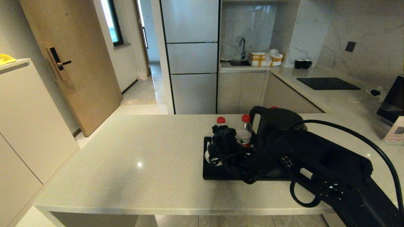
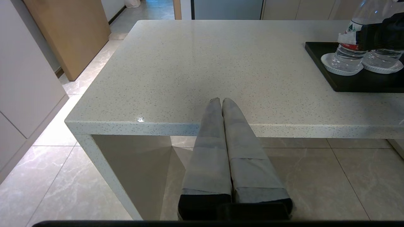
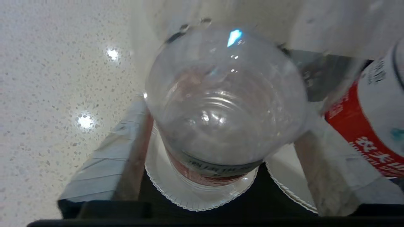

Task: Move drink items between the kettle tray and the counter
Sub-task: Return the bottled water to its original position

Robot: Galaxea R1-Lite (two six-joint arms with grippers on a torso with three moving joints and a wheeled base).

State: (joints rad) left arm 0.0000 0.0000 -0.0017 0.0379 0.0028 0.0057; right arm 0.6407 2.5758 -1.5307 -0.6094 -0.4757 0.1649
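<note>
Two clear water bottles with red caps stand on round white coasters on the glossy black kettle tray [image 1: 208, 174]. My right gripper [image 1: 222, 138] reaches over the tray to the left bottle [image 1: 221, 122] and hides most of it. In the right wrist view that bottle [image 3: 227, 110] rests on its coaster [image 3: 195, 195], with the taped fingers [image 3: 107, 164] spread on either side of it, so the gripper [image 3: 221, 123] is open. The other bottle [image 1: 244, 132] stands next to the black kettle [image 1: 277, 126]. My left gripper [image 2: 222, 100] is shut and empty at the counter's [image 1: 142, 157] near edge.
The kettle fills the tray's right part, close behind my right arm. A black cooktop panel [image 1: 328, 83] and two dark mugs [image 1: 303, 64] lie on the far counter at the right. A dark screen [image 1: 393, 101] stands at the right edge.
</note>
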